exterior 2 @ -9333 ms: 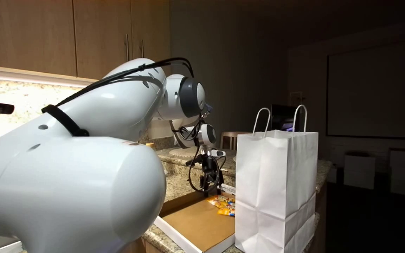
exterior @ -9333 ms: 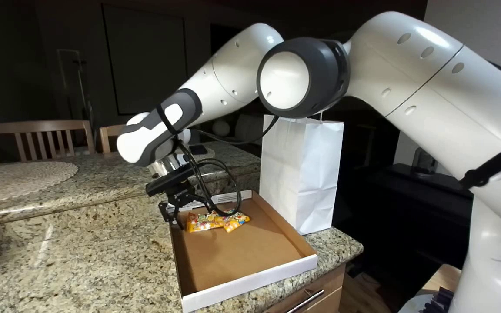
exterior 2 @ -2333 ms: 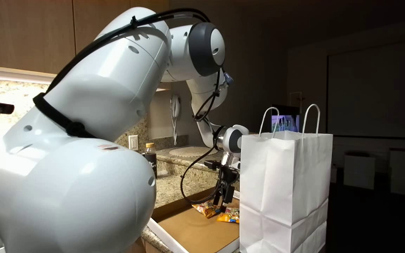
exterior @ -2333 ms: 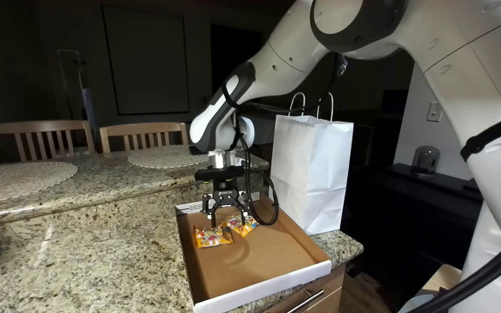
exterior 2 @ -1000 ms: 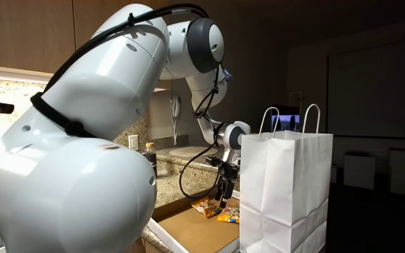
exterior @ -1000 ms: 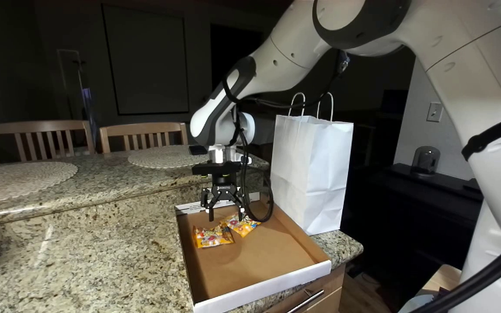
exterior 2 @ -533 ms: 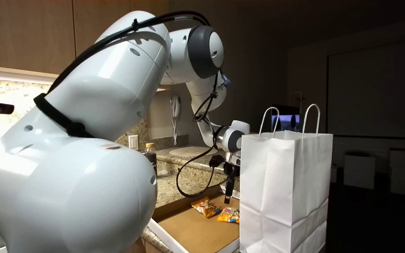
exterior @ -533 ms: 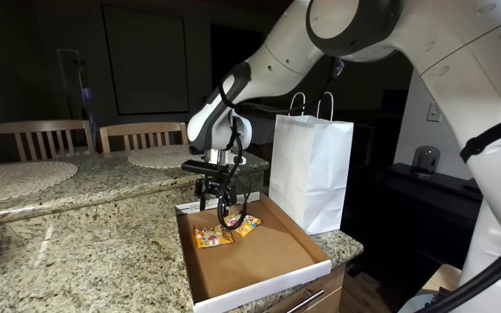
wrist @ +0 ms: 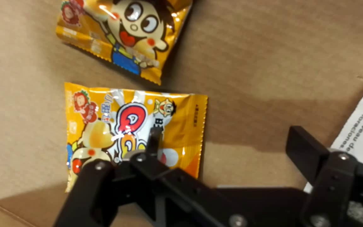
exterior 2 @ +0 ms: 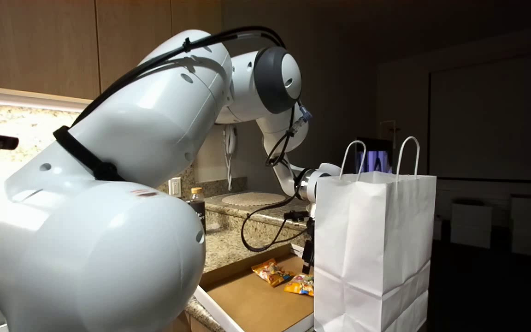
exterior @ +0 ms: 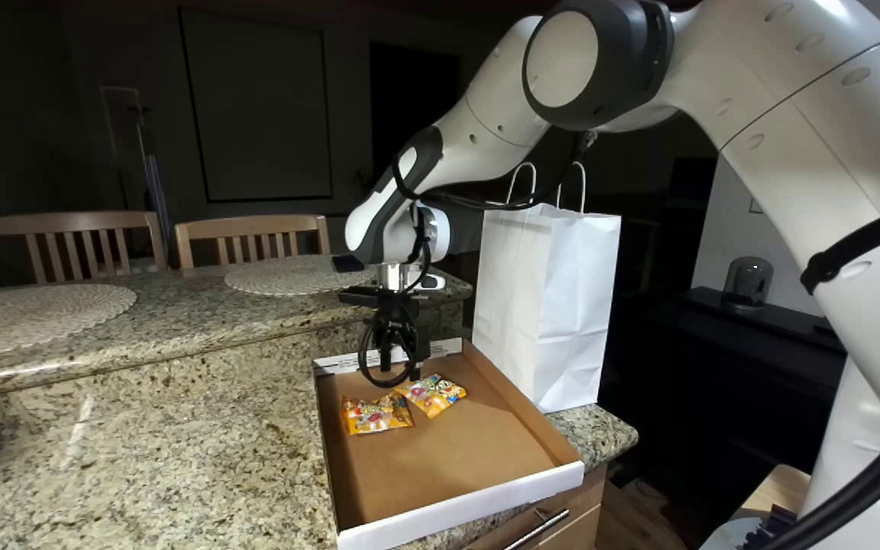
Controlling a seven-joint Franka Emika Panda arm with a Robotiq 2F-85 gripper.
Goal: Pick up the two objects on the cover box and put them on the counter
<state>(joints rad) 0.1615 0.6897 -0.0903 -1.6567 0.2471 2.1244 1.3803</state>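
Two orange-and-yellow packets, the left one [exterior: 376, 415] and the right one [exterior: 438, 394], lie side by side in the brown cover box [exterior: 448, 466]. Both also show in the wrist view: one packet [wrist: 181, 126] whole below, another packet [wrist: 137, 34] cut by the top edge. My gripper [exterior: 400, 370] hangs pointing down over the box's far part, behind the packets. In the wrist view the gripper [wrist: 227, 137] is open and holds nothing; its left finger overlaps the lower packet, its right finger stands over bare cardboard. The granite counter [exterior: 180, 458] spreads left of the box.
A tall white paper bag [exterior: 547, 305] stands right beside the box and partly hides the gripper in an exterior view [exterior 2: 371, 249]. Behind rises a raised ledge with round placemats [exterior: 287, 275]. A bottle [exterior 2: 197, 207] stands on the counter.
Over the last second my gripper has turned about its upright axis, so its jaws now look narrower. Earlier it was tilted at the box's far left. Box and bag have shifted slightly right since then.
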